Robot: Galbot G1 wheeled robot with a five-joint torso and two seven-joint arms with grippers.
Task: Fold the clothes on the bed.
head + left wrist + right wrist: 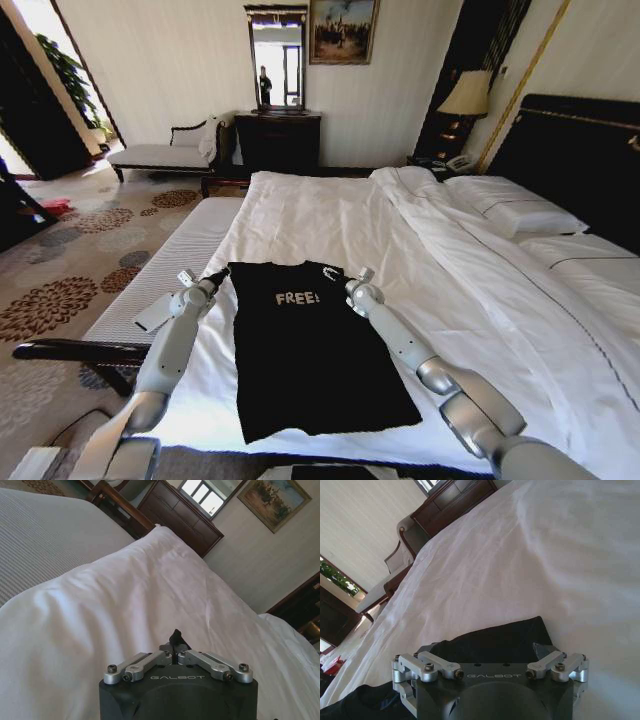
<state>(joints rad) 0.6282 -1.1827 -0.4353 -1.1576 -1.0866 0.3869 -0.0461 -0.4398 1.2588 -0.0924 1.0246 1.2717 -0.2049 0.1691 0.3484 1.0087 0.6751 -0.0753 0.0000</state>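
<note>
The clothes [310, 360], a black T-shirt with white "FREE!" lettering, lie flat and narrow on the white duvet of the bed [330, 205], collar end away from me. My left gripper [218, 273] is at the shirt's far left corner. In the left wrist view the left gripper [175, 639] is shut, and I cannot tell whether cloth is pinched in it. My right gripper [352, 281] is moving near the far right corner. In the right wrist view the right gripper [487, 649] is open over black fabric of the clothes [495, 639].
A grey striped surface [180, 250] runs along the bed's left side, with a dark wooden rail [80, 350] below it. Pillows [520, 210] and a dark headboard [580, 150] are at the right. A dresser [278, 140] and a chaise [160, 152] stand by the far wall.
</note>
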